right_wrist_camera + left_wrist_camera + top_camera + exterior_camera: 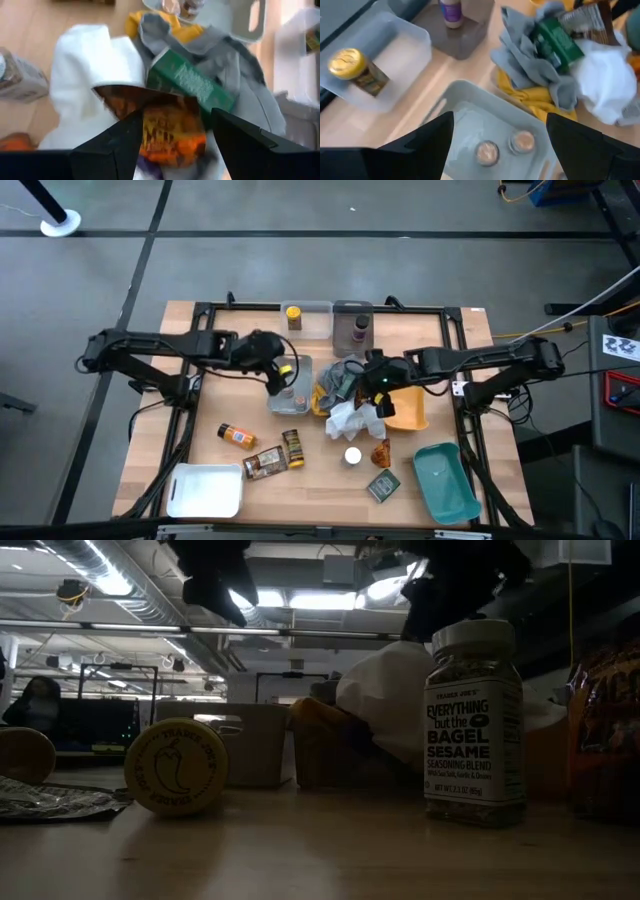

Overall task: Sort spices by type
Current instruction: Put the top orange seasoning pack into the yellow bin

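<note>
Mid-frame, the right gripper point(172, 132) is open above an orange-brown spice packet point(167, 127); next, pick it up and carry it to its tray. Left gripper point(497, 135) hovers spread over the pots' tray point(470, 100).

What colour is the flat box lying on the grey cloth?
Green box; right wrist view shows it best.

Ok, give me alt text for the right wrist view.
A brown-and-orange printed packet shows between the right gripper's open dark fingers, on a heap of white cloth and grey cloth. A green flat box lies on the heap just beyond.
</note>
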You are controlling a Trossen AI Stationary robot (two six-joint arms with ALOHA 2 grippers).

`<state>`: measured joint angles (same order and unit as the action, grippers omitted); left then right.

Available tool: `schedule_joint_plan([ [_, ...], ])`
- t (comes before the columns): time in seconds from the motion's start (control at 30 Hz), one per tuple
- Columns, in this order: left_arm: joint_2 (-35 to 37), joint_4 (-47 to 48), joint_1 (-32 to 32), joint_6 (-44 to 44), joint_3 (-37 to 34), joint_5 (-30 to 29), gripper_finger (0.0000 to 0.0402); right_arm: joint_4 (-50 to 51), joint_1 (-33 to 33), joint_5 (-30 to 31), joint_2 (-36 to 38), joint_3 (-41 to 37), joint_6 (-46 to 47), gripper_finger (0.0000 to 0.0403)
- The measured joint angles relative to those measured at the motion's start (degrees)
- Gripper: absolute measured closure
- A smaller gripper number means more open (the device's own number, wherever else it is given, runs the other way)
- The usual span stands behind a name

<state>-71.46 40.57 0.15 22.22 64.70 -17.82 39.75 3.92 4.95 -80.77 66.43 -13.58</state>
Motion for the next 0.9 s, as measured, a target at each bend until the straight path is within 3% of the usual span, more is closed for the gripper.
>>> schedule_joint_plan([
  [0.23,-0.11,-6.17,-4.57,3.01,-4.31,0.05,0.01,0.08,-0.24,0.4,-4.63,-0.02,-1.9,0.0169],
  [0.53,-0.17,-7.22,-8.26,6.0,-5.37,0.02,0.01,0.46,-0.24,-1.07,-7.26,0.0,-1.92,0.0178],
  [0.7,-0.17,-7.25,-9.83,6.4,-5.37,-2.26,0.01,0.77,-0.24,-1.12,-7.26,0.0,-1.91,0.0233],
  [0.9,-0.17,-7.3,-12.28,4.87,-5.37,-9.33,0.01,0.81,-0.2,-1.14,-7.23,0.0,-1.37,0.0324],
])
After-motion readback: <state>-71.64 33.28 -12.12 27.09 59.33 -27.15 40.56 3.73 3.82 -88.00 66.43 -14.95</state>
